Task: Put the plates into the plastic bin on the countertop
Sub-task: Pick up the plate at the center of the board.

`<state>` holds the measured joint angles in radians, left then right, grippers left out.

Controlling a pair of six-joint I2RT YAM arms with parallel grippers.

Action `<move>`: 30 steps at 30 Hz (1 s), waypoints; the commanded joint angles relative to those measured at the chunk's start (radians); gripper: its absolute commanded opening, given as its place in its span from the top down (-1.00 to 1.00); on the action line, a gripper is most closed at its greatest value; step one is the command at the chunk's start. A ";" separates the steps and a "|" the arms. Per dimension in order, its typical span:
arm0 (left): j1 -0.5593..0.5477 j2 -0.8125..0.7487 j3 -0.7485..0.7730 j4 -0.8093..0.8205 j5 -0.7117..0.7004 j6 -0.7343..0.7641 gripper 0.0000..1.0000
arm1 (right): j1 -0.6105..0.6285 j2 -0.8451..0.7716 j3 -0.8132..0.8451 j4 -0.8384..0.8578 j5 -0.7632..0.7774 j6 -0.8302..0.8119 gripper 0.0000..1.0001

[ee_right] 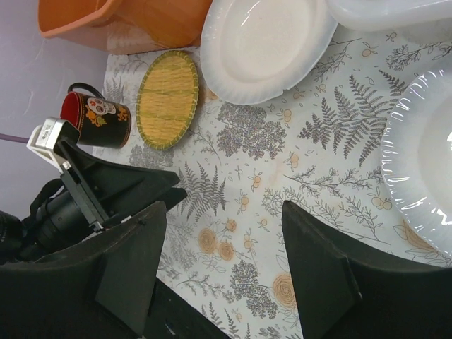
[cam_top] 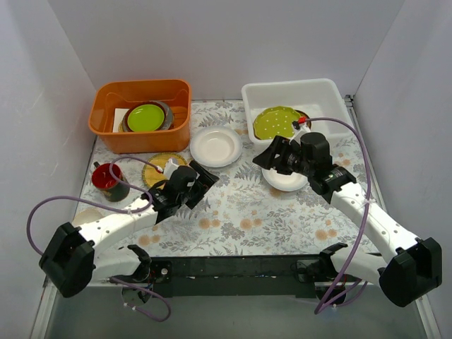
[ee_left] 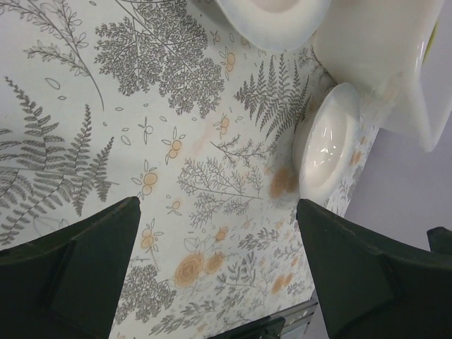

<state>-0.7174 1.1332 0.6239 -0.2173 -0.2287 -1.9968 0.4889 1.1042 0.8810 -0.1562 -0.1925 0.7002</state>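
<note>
Red mug [ee_right: 95, 120] stands just beside the woven plate [ee_right: 167, 99], orange tub [cam_top: 141, 138] behind both.

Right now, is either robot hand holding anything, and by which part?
Nothing is held. The left hand and the right hand are both open, with only the countertop showing in each gap.

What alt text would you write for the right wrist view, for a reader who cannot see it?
The open right gripper hangs over a fern-printed countertop, with a white plate at the picture's right edge. Farther off lie a second white plate, a woven yellow plate and a red mug, with corners of an orange tub and the plastic bin.
</note>
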 commanded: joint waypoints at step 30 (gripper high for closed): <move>-0.048 0.461 -0.059 0.830 -0.181 -0.318 -0.62 | -0.006 -0.089 -0.076 0.004 -0.021 -0.056 -0.47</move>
<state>-0.7734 1.5490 0.6128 0.4423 -0.4046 -1.9984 0.4881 1.0283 0.8188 -0.1772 -0.1963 0.6586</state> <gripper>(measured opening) 0.807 0.738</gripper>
